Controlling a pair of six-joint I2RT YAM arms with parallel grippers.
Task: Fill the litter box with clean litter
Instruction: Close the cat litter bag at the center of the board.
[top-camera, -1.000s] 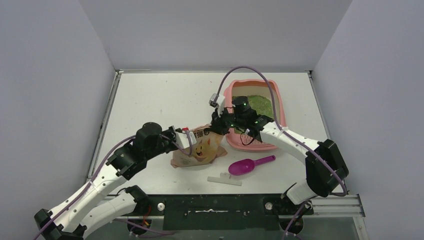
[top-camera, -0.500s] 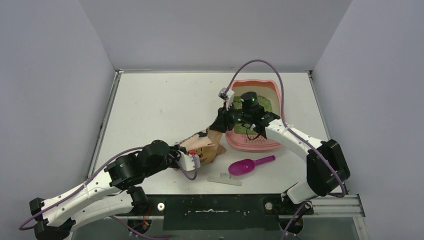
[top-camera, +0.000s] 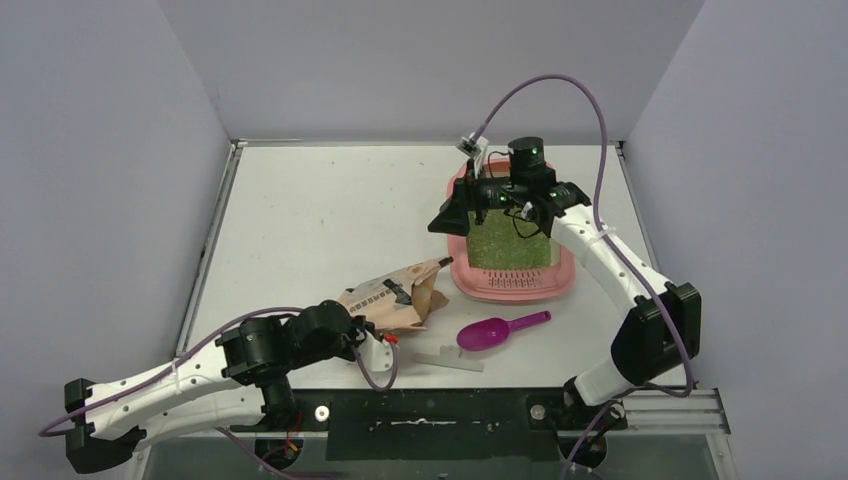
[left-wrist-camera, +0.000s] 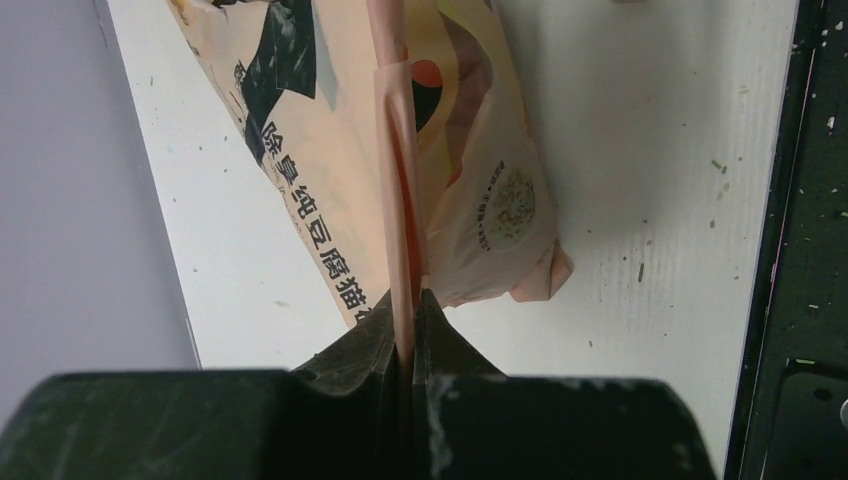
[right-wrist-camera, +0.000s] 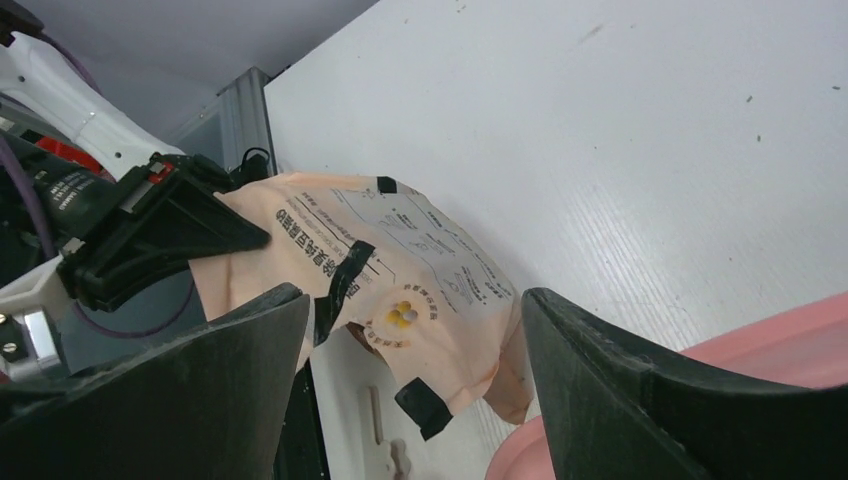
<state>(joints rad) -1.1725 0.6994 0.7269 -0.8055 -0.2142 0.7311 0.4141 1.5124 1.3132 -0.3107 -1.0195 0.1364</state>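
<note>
The pink litter box (top-camera: 515, 290) stands at the right of the table with a bed of green litter (top-camera: 510, 248) inside. My right gripper (top-camera: 440, 222) hangs open above the box's left rim, with nothing between its fingers (right-wrist-camera: 415, 340). A peach litter bag (top-camera: 395, 298) lies slumped on the table left of the box. My left gripper (top-camera: 365, 322) is shut on the bag's flat seam (left-wrist-camera: 405, 300). The right wrist view looks down on the bag (right-wrist-camera: 400, 270) and on a corner of the box (right-wrist-camera: 790, 340).
A magenta scoop (top-camera: 495, 330) lies in front of the litter box. Next to it, a small white strip (top-camera: 450, 360) rests close to the table's near edge. Grey walls close the table in at the back and on both sides.
My right gripper opened, let go of the bag and rose back over the litter box. My left arm drew the bag down and toward the near edge, where it now lies.
</note>
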